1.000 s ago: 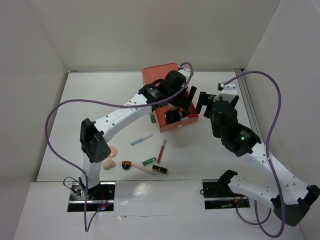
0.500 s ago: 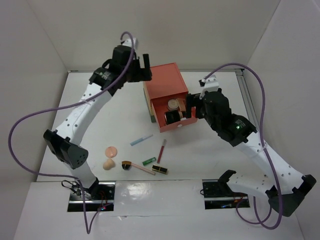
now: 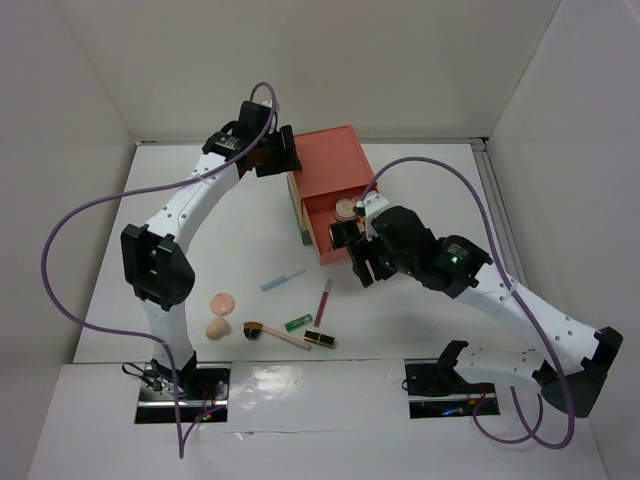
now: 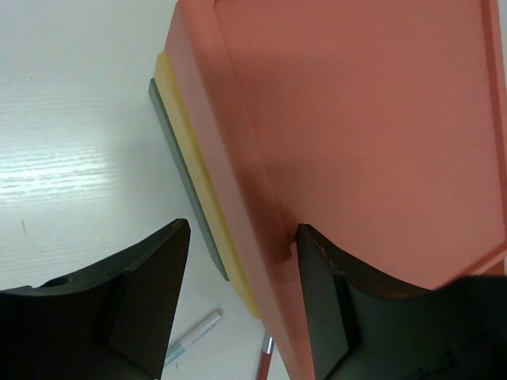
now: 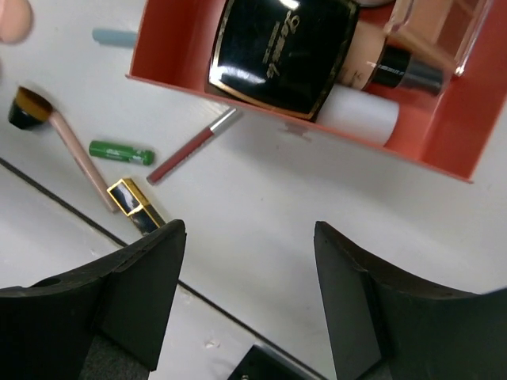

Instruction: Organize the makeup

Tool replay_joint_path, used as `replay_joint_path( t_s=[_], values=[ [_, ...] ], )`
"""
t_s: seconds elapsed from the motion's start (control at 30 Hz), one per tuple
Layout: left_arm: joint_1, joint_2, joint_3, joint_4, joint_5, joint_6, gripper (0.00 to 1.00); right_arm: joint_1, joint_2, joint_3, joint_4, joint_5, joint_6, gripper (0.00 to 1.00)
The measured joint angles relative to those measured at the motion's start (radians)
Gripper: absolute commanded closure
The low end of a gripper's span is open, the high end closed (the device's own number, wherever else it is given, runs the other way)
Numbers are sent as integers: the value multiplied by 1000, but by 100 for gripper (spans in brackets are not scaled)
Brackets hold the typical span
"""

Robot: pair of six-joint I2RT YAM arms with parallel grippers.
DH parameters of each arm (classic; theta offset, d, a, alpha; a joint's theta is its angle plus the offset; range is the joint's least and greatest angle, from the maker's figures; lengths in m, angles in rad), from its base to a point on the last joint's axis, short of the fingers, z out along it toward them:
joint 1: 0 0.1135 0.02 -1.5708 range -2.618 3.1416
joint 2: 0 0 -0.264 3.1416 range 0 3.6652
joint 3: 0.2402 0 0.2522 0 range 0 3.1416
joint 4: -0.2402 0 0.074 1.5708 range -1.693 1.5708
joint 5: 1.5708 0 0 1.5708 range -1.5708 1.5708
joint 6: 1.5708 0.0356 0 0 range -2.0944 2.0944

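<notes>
You had one piece of lettering in view: gold cursive script, with a smaller line beneath it, on the lid of the black compact (image 5: 281, 55) lying inside the open orange drawer (image 5: 432, 150). It was too slanted and fine for you to read any word.

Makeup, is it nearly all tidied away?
Partly. Done: a compact and a bottle lie in the open drawer. In hand: nothing; the right gripper and left gripper are open, empty. To do: pencil, gloss stick, tube, brush, lipstick, puff, sponge on the table.
</notes>
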Motion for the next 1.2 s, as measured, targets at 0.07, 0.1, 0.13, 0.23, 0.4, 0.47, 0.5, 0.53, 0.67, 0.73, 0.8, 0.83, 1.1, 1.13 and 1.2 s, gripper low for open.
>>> replay_joint_path(
  t_s=[0.07, 0.1, 0.13, 0.23, 0.4, 0.47, 0.5, 0.53, 0.67, 0.73, 0.8, 0.83, 1.1, 1.13, 1.2],
  values=[
    [0, 7, 0, 12, 16, -5, 37, 20, 19, -7, -11, 11, 18, 28],
    [0, 8, 0, 16, 21, -6, 39, 26, 29, -8, -14, 20, 29, 31],
    [0, 9, 0, 22, 28, -6, 39, 29, 43, -9, -14, 29, 36, 31],
    [-1, 15, 0, 37, 44, -10, 44, 32, 84, -19, -6, 49, 60, 31],
    [-3, 16, -1, 46, 51, -24, 44, 31, 159, -60, 15, 113, 85, 43],
    [-3, 17, -1, 47, 51, -27, 44, 23, 180, -64, 43, 148, 93, 46],
    [-3, 17, -2, 48, 50, -27, 44, 16, 184, -64, 64, 161, 95, 51],
    [-3, 17, -3, 50, 50, -27, 44, -1, 185, -64, 105, 171, 92, 52],
    [-3, 17, -3, 53, 50, -26, 44, -45, 189, -63, 188, 177, 77, 59],
    [-3, 17, -3, 55, 47, -25, 45, -63, 200, -63, 215, 171, 66, 64],
    [-3, 18, -3, 61, 42, -24, 45, -77, 216, -63, 240, 164, 55, 67],
    [-3, 19, -3, 64, 40, -24, 45, -81, 224, -62, 257, 161, 51, 67],
    [-3, 23, -3, 77, 16, -20, 53, -101, 280, -61, 423, 129, 31, 100],
    [-3, 23, -3, 77, 14, -19, 53, -108, 288, -61, 456, 125, 31, 100],
    [-3, 23, -3, 77, 14, -21, 57, -116, 304, -61, 504, 122, 31, 100]
  ],
)
